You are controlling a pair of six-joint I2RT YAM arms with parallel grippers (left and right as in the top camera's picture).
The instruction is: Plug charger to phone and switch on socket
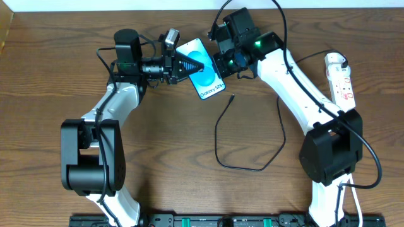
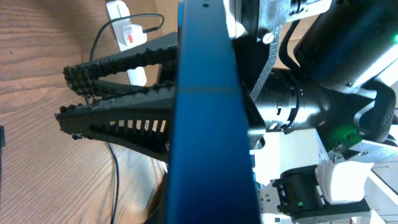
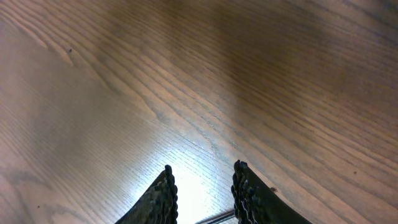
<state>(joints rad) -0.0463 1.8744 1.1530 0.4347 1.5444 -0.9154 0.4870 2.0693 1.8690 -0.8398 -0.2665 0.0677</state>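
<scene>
Overhead view is showing the wooden counter [image 1: 63, 75], with both arms reaching toward 12 o'clock. The phone [image 1: 211, 82] is up in the air, screen glowing, and the left end effector [image 1: 197, 65] is clamping tight on it from its 9 o'clock side. The right end effector [image 1: 218, 58] is hovering at the phone's 2 o'clock edge, fingers standing partly apart with nothing clearly between them. The socket [image 1: 341, 79] is lying at 3 o'clock, well apart. The charger [image 1: 218, 135] is trailing loose across the counter, its plug tip [image 1: 233, 96] resting near the phone's 5 o'clock, apart from it. Seemingly the phone is being steadied, with plugging not yet begun. The next move is calling for the right end effector to close at the phone's right side.
</scene>
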